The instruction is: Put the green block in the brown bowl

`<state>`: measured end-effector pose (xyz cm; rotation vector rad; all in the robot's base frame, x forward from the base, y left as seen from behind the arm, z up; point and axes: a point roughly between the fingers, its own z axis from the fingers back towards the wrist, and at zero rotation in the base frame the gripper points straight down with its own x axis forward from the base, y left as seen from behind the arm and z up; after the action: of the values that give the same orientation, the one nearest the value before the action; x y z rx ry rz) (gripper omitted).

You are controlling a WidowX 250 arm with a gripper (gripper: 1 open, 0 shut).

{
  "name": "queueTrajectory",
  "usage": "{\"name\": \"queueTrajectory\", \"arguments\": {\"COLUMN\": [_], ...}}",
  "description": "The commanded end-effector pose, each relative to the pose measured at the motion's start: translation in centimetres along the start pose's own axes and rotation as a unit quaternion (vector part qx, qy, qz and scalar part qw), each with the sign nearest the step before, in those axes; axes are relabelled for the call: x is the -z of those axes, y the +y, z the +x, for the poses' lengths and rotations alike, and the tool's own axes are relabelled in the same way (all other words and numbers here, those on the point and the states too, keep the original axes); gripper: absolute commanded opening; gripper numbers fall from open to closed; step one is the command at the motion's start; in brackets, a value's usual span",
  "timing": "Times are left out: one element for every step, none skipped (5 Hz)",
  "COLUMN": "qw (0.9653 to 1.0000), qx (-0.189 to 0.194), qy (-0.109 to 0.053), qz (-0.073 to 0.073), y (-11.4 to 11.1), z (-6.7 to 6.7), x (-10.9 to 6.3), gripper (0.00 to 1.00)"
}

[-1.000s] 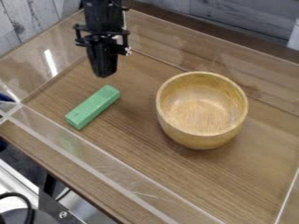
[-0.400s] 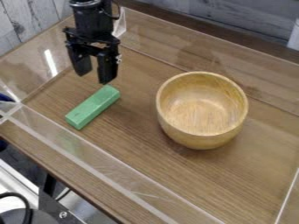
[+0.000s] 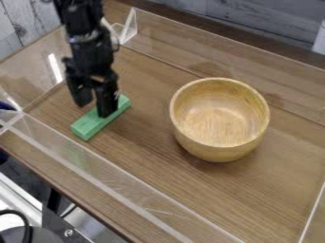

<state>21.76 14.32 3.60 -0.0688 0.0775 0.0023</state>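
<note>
The green block [image 3: 87, 125] lies flat on the wooden table at the left, its long side running diagonally. My gripper [image 3: 95, 101] points straight down over the block's middle. It is open, with one dark finger on either side of the block, low near the tabletop. Whether the fingers touch the block I cannot tell. The brown bowl [image 3: 219, 148] stands upright and empty to the right of the block, a short gap away from it.
A clear plastic wall [image 3: 76, 166] runs along the front and sides of the wooden tabletop [image 3: 152, 180]. A white wall stands behind. Dark cables [image 3: 19, 226] hang below the table's front left corner.
The gripper has opened from shut. It has moved left and down from above the table's back to straddle the green block's middle. Block and bowl have not moved.
</note>
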Motion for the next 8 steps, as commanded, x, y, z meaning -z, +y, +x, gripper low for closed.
{"name": "queueTrajectory", "arguments": {"qw": [0.9991, 0.9987, 0.9987, 0.9985, 0.9983, 0.9979, 0.9974, 0.9968], "qx": [0.018, 0.011, 0.003, 0.001, -0.003, -0.002, 0.0, 0.0], "qy": [-0.037, -0.046, -0.047, -0.053, -0.057, -0.06, -0.062, -0.066], "qz": [0.012, 0.018, 0.02, 0.015, 0.009, 0.023, 0.037, 0.045], "y": [0.8, -0.4, -0.9, -0.6, -0.3, -0.8, -1.3, -1.9], "z": [-0.6, 1.0, 1.4, 1.6, 1.7, 1.8, 1.9, 2.2], "x": [0.7, 0.0, 0.0, -0.3, -0.7, -1.3, -1.7, -3.1], "gripper": [1.0, 0.0, 0.0, 0.0, 0.0, 0.0, 0.0, 0.0]}}
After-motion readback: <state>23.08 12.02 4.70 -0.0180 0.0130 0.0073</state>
